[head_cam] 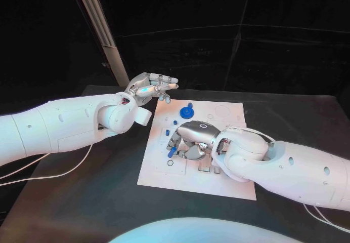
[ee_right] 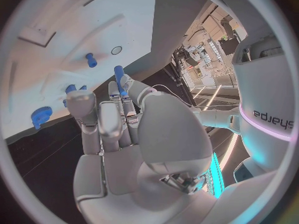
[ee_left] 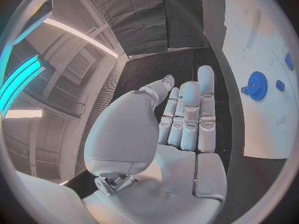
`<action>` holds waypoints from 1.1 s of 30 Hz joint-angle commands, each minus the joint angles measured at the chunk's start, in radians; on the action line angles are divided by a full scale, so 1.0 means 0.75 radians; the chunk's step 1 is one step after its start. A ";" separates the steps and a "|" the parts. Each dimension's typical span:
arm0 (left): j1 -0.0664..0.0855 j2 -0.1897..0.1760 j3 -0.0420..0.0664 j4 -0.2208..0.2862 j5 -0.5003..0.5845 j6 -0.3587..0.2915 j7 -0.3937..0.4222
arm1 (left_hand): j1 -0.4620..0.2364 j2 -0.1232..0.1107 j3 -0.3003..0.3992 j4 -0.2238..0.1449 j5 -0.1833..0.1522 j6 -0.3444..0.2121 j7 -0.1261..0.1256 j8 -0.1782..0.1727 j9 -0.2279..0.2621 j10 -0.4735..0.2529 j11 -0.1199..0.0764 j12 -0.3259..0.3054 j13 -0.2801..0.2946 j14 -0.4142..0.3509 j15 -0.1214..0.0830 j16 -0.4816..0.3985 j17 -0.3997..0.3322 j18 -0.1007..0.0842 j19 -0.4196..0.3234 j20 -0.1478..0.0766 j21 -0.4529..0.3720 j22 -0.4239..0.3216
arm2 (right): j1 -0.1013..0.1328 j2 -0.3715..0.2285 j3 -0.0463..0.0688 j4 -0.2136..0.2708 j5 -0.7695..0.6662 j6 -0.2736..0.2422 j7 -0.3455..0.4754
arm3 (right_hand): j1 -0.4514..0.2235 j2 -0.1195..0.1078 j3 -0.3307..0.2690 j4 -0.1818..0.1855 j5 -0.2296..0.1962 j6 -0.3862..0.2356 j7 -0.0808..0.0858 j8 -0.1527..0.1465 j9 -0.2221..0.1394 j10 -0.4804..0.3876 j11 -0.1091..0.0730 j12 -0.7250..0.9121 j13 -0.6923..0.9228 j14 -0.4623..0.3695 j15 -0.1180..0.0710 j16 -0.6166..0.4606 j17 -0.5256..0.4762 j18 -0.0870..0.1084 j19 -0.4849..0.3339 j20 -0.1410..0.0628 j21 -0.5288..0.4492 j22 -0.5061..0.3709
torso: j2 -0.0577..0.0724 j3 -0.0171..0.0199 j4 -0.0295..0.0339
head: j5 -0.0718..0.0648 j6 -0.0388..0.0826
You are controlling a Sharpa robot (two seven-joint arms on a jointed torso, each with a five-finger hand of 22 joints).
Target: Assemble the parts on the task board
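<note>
The white task board [head_cam: 219, 172] lies mid-table. My right hand [head_cam: 193, 137] hovers low over its left half, fingers curled down, pinching a blue peg [head_cam: 172, 151] at the fingertips; the right wrist view shows this peg [ee_right: 118, 77] sticking out between the fingers toward the board [ee_right: 56, 15]. A blue gear [head_cam: 187, 111] stands on the far part of the board, with a small blue part [head_cam: 176, 122] beside it. My left hand [head_cam: 151, 87] is raised above the board's far left corner; its fingers [ee_left: 187, 114] are stretched side by side and hold nothing.
A small round hole sits near the board's left edge, by the right hand. A metal pole [head_cam: 102, 35] rises behind the left hand. A thin cable [head_cam: 51, 174] trails over the black table at the left.
</note>
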 commanded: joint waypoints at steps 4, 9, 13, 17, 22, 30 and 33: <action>0.003 0.005 0.001 -0.002 0.005 0.015 0.008 | 0.002 0.010 -0.006 -0.002 -0.002 -0.007 0.001 0.005 -0.001 -0.002 0.004 0.007 0.000 -0.010 0.000 -0.007 -0.002 0.008 -0.012 0.001 -0.006 -0.002 | -0.004 0.013 -0.014 -0.016 -0.023 0.073 0.028 | -0.011 0.002 0.009 -0.001 0.007 -0.002 0.009 -0.003 0.001 -0.003 0.005 -0.008 -0.001 0.021 -0.002 0.004 -0.002 -0.005 -0.002 0.005 0.000 -0.002 | -0.001 0.0016 -0.0005 | 0.007 -0.004; 0.003 0.009 0.001 -0.004 0.005 0.016 0.008 | 0.002 0.010 -0.006 -0.002 -0.002 -0.007 0.001 0.005 -0.001 -0.002 0.004 0.007 0.000 -0.010 0.000 -0.007 -0.002 0.008 -0.012 0.001 -0.006 -0.002 | -0.005 0.026 -0.023 -0.028 -0.034 0.089 0.027 | -0.012 0.001 0.009 -0.001 0.007 -0.002 0.009 -0.004 0.000 -0.003 0.005 -0.009 -0.001 0.021 -0.002 0.004 -0.002 -0.005 -0.002 0.005 -0.001 -0.003 | 0.000 0.0019 -0.0007 | 0.007 -0.005; 0.003 0.012 0.001 -0.006 0.005 0.017 0.008 | 0.002 0.010 -0.006 -0.002 -0.002 -0.007 0.001 0.005 -0.001 -0.002 0.004 0.007 0.000 -0.010 0.000 -0.007 -0.002 0.008 -0.012 0.001 -0.006 -0.002 | -0.007 0.039 -0.029 -0.043 -0.059 0.092 0.023 | -0.012 0.001 0.009 -0.001 0.007 -0.002 0.009 -0.004 0.000 -0.003 0.005 -0.009 -0.001 0.021 -0.002 0.004 -0.002 -0.005 -0.002 0.005 -0.001 -0.003 | 0.000 0.0015 0.0001 | 0.008 -0.007; 0.003 0.013 0.001 -0.006 0.005 0.018 0.007 | 0.002 0.010 -0.006 -0.002 -0.002 -0.007 0.001 0.005 -0.001 -0.002 0.004 0.007 0.000 -0.010 0.000 -0.007 -0.002 0.008 -0.012 0.001 -0.006 -0.002 | -0.008 0.048 -0.033 -0.055 -0.081 0.098 0.019 | -0.012 0.001 0.009 -0.001 0.007 -0.002 0.009 -0.004 0.000 -0.003 0.005 -0.009 -0.001 0.021 -0.002 0.004 -0.002 -0.005 -0.002 0.005 -0.001 -0.003 | 0.000 0.0012 0.0007 | 0.008 -0.009; 0.003 0.013 0.001 -0.007 0.005 0.018 0.007 | 0.002 0.010 -0.006 -0.002 -0.002 -0.007 0.001 0.005 -0.001 -0.002 0.004 0.007 0.000 -0.010 0.000 -0.007 -0.002 0.008 -0.012 0.001 -0.006 -0.002 | -0.011 0.057 -0.035 -0.065 -0.109 0.094 0.011 | -0.012 0.001 0.009 -0.001 0.007 -0.002 0.009 -0.004 0.000 -0.003 0.006 -0.009 -0.001 0.020 -0.002 0.003 -0.003 -0.005 -0.003 0.005 -0.001 -0.004 | 0.000 0.0007 0.0009 | 0.008 -0.010; 0.003 0.012 0.001 -0.006 0.005 0.019 0.006 | 0.002 0.010 -0.006 -0.002 -0.002 -0.007 0.001 0.005 -0.001 -0.002 0.004 0.007 0.000 -0.010 0.000 -0.007 -0.002 0.008 -0.012 0.001 -0.006 -0.002 | -0.013 0.068 -0.035 -0.072 -0.166 0.089 -0.008 | -0.012 0.001 0.009 -0.001 0.007 -0.002 0.009 -0.004 0.000 -0.003 0.006 -0.009 -0.001 0.020 -0.002 0.003 -0.003 -0.005 -0.003 0.005 -0.001 -0.004 | 0.000 0.0007 0.0001 | 0.009 -0.012; 0.003 0.011 0.001 -0.006 0.005 0.019 0.006 | 0.002 0.010 -0.006 -0.002 -0.002 -0.007 0.001 0.005 -0.001 -0.002 0.004 0.007 0.000 -0.010 0.000 -0.007 -0.002 0.008 -0.012 0.001 -0.006 -0.002 | -0.015 0.076 -0.035 -0.072 -0.193 0.100 -0.014 | -0.012 0.001 0.009 -0.001 0.007 -0.002 0.010 -0.004 0.000 -0.003 0.006 -0.010 -0.001 0.020 -0.001 0.003 -0.003 -0.005 -0.003 0.006 -0.001 -0.004 | 0.000 0.0006 -0.0010 | 0.010 -0.012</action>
